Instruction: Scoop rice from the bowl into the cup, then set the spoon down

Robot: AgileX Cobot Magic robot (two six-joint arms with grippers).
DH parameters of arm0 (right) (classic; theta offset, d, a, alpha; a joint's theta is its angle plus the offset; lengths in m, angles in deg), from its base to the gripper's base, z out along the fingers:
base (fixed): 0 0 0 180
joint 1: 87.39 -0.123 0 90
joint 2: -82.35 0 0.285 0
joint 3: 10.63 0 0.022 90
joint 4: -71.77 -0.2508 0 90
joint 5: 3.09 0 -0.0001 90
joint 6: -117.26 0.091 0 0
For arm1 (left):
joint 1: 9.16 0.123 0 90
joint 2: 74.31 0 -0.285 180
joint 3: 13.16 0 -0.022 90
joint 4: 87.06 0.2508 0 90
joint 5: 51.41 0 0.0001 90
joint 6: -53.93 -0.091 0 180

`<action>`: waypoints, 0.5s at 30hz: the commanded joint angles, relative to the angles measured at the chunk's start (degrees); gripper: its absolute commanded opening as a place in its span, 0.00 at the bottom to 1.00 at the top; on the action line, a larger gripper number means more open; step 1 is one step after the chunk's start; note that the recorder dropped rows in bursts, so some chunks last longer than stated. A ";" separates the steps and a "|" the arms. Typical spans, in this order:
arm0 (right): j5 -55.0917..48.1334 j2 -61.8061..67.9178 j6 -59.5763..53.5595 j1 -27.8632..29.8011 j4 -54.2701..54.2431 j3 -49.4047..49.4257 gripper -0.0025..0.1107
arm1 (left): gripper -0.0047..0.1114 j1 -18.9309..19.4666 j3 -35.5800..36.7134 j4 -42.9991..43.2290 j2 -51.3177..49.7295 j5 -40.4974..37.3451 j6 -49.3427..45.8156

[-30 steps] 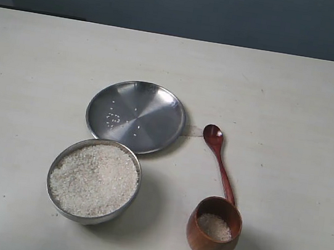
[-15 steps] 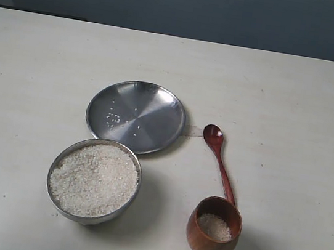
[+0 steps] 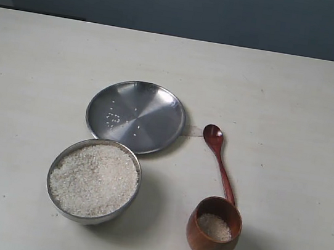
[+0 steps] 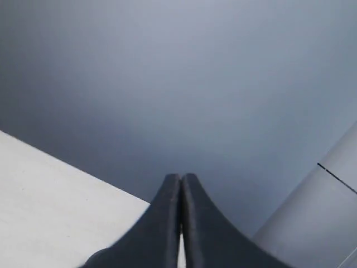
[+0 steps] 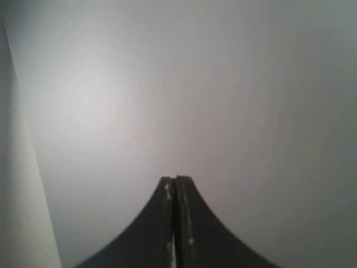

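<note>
spoon (image 3: 220,167) handle's end hidden behind cup (image 3: 211,242), plate's (image 3: 156,116) specks (image 3: 114,118) too small

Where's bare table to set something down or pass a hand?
Free: wide table strip behind the plate; left of plate and bowl; right of spoon and cup. Crowded: narrow plate-bowl gap, and where the spoon handle ends behind the cup.

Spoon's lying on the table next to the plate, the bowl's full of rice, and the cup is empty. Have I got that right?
Not the cup: the exterior view shows a little rice in it. The spoon does lie on the table next to the plate, and the bowl is full.
</note>
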 commanded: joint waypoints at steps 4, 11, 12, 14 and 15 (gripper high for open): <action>-12.39 4.23 -0.51 -1.20 6.61 -11.28 0.02 | 0.04 0.11 -14.77 9.13 -15.46 -16.52 0.03; -29.16 17.81 -0.51 -10.20 18.78 -25.28 0.02 | 0.04 0.11 -27.83 22.96 -36.13 -32.13 0.03; -31.58 20.60 -1.04 -11.76 19.08 -26.75 0.02 | 0.04 0.11 -28.89 24.31 -38.05 -34.82 0.13; -35.09 26.64 -3.98 -14.79 18.22 -28.81 0.02 | 0.04 0.11 -30.07 26.67 -41.85 -39.06 0.13; -36.60 29.84 -5.13 -16.28 17.08 -29.57 0.02 | 0.04 0.11 -30.07 27.06 -43.62 -40.26 0.13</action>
